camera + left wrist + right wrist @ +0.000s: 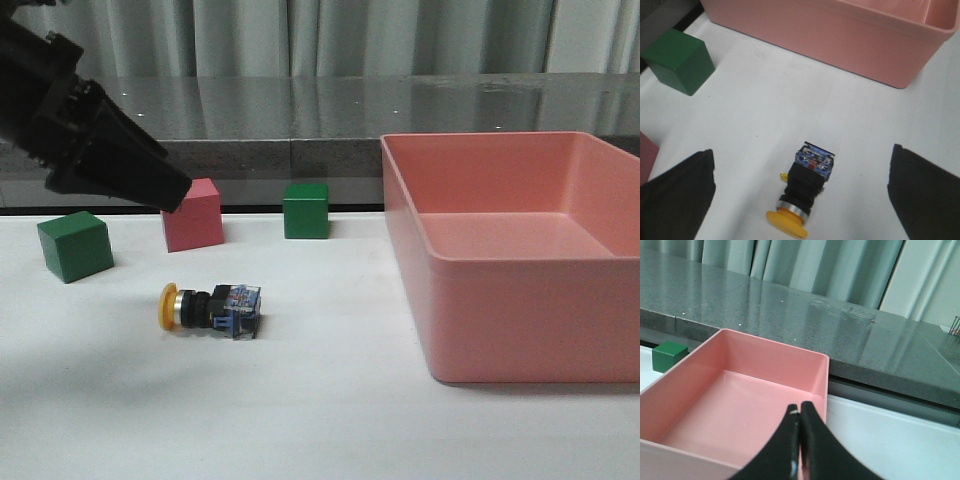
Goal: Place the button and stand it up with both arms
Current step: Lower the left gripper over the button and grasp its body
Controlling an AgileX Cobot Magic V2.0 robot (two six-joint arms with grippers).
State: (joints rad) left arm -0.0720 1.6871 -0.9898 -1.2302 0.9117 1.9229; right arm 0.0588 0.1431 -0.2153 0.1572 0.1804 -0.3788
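Observation:
The button (210,308) lies on its side on the white table, yellow cap to the left and blue base to the right. In the left wrist view the button (807,185) rests on the table between my left gripper's (800,150) wide-open fingers (680,195), touching neither. From the front, my left gripper (172,194) hangs above and to the left of the button, in front of the pink cube. My right gripper (799,408) is shut with nothing in it, above the pink bin (740,405). The right arm is out of the front view.
A large pink bin (520,310) fills the right side of the table. Behind the button stand a green cube (75,245) at the left, a pink cube (197,218) and a second green cube (305,210). A grey counter runs along the back.

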